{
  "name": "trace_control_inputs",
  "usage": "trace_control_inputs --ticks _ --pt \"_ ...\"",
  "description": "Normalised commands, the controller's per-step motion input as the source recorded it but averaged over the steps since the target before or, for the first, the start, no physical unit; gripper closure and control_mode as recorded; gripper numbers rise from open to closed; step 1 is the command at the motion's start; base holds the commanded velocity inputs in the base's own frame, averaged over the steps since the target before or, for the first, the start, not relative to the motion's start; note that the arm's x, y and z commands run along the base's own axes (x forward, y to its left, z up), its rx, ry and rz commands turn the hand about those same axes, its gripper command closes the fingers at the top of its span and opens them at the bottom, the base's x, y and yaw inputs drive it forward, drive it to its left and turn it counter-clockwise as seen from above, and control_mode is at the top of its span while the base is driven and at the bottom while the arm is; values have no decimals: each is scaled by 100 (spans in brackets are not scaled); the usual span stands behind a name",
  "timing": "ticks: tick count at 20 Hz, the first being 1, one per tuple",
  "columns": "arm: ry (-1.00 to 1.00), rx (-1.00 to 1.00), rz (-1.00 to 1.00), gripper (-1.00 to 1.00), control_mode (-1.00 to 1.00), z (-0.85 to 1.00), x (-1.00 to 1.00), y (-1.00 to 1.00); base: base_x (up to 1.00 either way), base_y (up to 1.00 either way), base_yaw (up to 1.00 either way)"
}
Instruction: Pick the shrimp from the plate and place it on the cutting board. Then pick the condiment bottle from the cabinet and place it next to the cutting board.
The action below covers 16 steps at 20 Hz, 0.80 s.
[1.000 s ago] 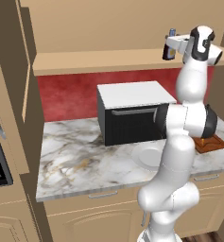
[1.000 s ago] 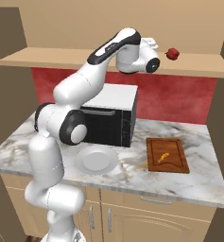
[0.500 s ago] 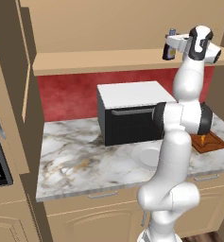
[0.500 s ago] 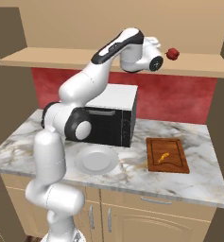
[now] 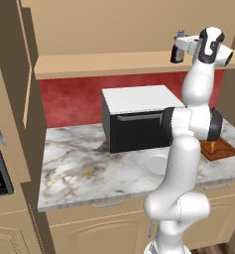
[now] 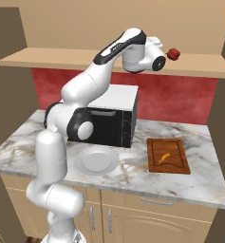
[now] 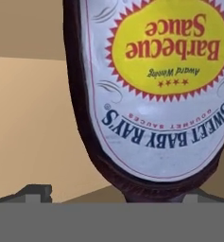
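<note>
**Hand closes in on the barbecue sauce bottle**

Over the last second the arm has pushed its hand a little further along the cabinet (image 5: 114, 64) shelf, so the gripper (image 5: 181, 48) now sits right at the condiment bottle (image 5: 177, 50), where before it hung slightly short. Step 1 looks finished: the shrimp (image 6: 164, 157) lies on the cutting board (image 6: 168, 155), and the plate (image 6: 97, 160) stands bare on the counter beside the black oven (image 6: 115, 116). That leaves the bottle as the job in hand.

In the hand view the bottle (image 7: 156, 90) looms very close, its label upside down because the hand is rolled, and its dark body stands between the 2 finger tips. The jaws are spread as wide as they go and grip nothing yet. A small red fruit (image 6: 173, 53) rests on the shelf just beyond the hand.
</note>
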Motion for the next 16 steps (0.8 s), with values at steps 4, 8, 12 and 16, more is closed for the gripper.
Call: trace_control_inputs --ticks 4,8,12,16 --pt "2 0 0 -100 -100 0 0 3 0 0 0" --pt "2 -3 0 100 -100 -4 0 27 0 0 0" --pt "1 -3 0 100 -100 -1 0 23 0 0 0" --pt "1 0 0 100 -100 0 0 7 0 0 0"
